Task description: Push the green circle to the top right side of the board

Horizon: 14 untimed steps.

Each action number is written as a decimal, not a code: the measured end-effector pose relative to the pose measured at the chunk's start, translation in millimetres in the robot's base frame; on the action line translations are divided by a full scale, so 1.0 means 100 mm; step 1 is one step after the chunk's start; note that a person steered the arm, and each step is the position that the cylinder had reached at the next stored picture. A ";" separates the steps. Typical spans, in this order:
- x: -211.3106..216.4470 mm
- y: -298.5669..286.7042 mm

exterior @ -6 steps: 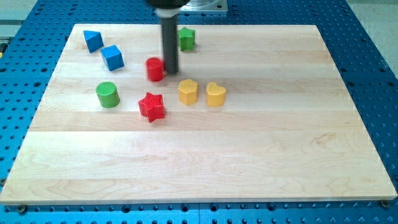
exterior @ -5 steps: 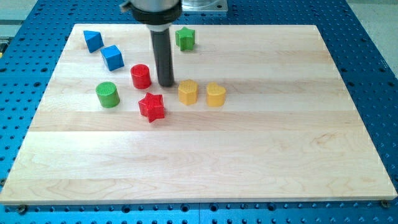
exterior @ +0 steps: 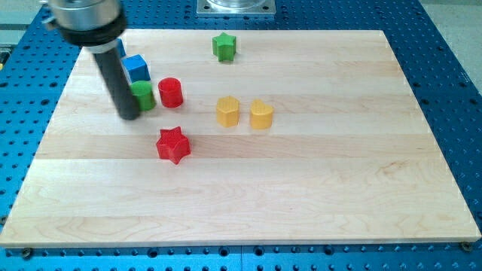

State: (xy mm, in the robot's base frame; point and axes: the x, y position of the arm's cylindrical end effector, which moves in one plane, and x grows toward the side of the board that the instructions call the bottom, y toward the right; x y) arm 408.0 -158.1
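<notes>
Camera view: a pale wooden board [exterior: 301, 188] lies on a blue perforated worktop [exterior: 452, 68]. The arm carries no pincer, so there is nothing open or closed and nothing held; it ends in a dark rod [exterior: 119, 79] coming down from the view's top left. My tip [exterior: 129, 117] rests on the board at the left side of the green circle [exterior: 143, 95], touching it or just beside it; the rod covers the circle's left edge, so I cannot tell which.

The green circle stands in the upper left part of the board, well apart from the top right corner. Just beside it to the view's right is a red cylinder [exterior: 171, 92]; a narrow gap seems to separate them. Directly above the green circle sits a blue cube [exterior: 135, 67], very close to it. Another blue block [exterior: 120, 47] peeks out behind the rod's wide upper housing, its shape hidden.

A green star [exterior: 224, 46] sits near the board's top edge, toward the middle. Two yellow blocks stand side by side near the board's centre: a yellow hexagon-like block [exterior: 228, 111] and a yellow heart [exterior: 261, 114]. A red star [exterior: 173, 144] lies below the green circle and the red cylinder, apart from both.
</notes>
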 end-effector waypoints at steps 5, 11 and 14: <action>-0.93 0.25; -1.07 1.20; -0.81 1.41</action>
State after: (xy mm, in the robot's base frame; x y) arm 326.8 -17.4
